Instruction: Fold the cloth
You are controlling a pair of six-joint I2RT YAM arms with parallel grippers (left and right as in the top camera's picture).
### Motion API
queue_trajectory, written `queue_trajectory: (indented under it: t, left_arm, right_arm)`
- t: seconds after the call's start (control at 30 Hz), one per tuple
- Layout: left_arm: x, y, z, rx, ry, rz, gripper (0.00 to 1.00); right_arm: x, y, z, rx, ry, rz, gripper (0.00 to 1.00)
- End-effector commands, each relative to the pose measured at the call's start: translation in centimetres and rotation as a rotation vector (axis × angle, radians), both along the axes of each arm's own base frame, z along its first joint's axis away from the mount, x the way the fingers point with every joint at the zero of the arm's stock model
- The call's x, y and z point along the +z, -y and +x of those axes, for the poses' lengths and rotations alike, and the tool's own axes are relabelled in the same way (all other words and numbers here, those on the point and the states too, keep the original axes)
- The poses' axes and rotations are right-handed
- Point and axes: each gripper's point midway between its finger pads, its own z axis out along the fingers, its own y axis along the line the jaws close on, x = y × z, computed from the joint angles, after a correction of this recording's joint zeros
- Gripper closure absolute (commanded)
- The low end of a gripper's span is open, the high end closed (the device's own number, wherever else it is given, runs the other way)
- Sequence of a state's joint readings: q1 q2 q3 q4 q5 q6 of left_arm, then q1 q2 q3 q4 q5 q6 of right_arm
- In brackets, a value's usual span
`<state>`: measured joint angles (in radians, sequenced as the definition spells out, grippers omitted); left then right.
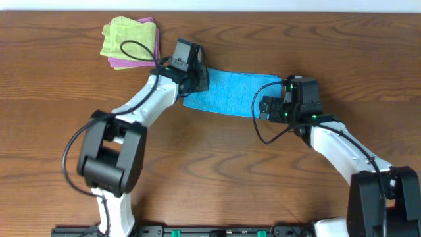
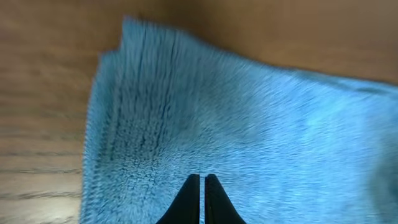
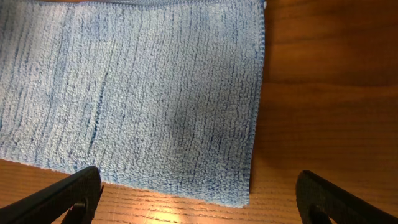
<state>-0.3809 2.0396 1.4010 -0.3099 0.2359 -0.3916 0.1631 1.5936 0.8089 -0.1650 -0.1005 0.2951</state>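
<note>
Left gripper [image 2: 200, 186]: fingers pressed together on the left end of the cloth [image 1: 230, 95]; the pile lies flat beneath the tips, so no fabric appears to be held.
Cloth position: upper centre of the overhead frame, a flat blue strip on the wooden table [image 1: 217, 171], running left to right.
Right gripper [image 3: 199, 180]: fingers spread wide, holding nothing, poised over the cloth's right end near its lower corner.
Folded cloths: light green cloth [image 1: 128, 36] on a pink cloth [image 1: 122, 64], upper left, just beyond the left arm.
Risk, slip: a shallow pinch could let go on lifting.
Risk, skew: if only one end is gripped, pulling may drag the strip and misalign its edges.
Risk, collision: a leftward swing could knock the stack.
</note>
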Motion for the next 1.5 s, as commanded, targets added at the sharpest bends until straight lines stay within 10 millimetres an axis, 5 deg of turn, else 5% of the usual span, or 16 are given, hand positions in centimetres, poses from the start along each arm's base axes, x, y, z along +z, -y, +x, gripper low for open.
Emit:
queue_trajectory:
  t: [0.0, 0.27, 0.67, 0.9, 1.07, 1.47]
  left_arm:
    - [-1.1, 0.2, -0.2, -0.016, -0.019, 0.001, 0.94]
    - [-4.5, -0.7, -1.4, -0.004, -0.103, 0.067, 0.94]
    - [-5.9, -0.2, -6.1, -0.056, -0.255, 0.144, 0.94]
    - [-6.1, 1.0, -7.9, -0.075, -0.301, 0.148, 0.94]
    - [-6.1, 0.2, -6.8, -0.049, -0.25, 0.201, 0.94]
    - [-5.8, 0.6, -5.9, -0.045, -0.223, 0.172, 0.94]
  right_arm:
    - [1.2, -0.5, 0.5, 0.012, 0.033, -0.002, 0.01]
    - [1.7, -0.5, 0.4, 0.012, 0.041, 0.0, 0.01]
    - [4.8, 0.4, 0.1, -0.016, 0.106, -0.023, 0.01]
    - [2.4, 2.9, -2.4, -0.077, -0.027, -0.151, 0.01]
    - [2.5, 4.3, -1.1, -0.09, 0.015, -0.172, 0.01]
    - [-3.3, 3.8, 1.0, 0.032, -0.13, 0.001, 0.01]
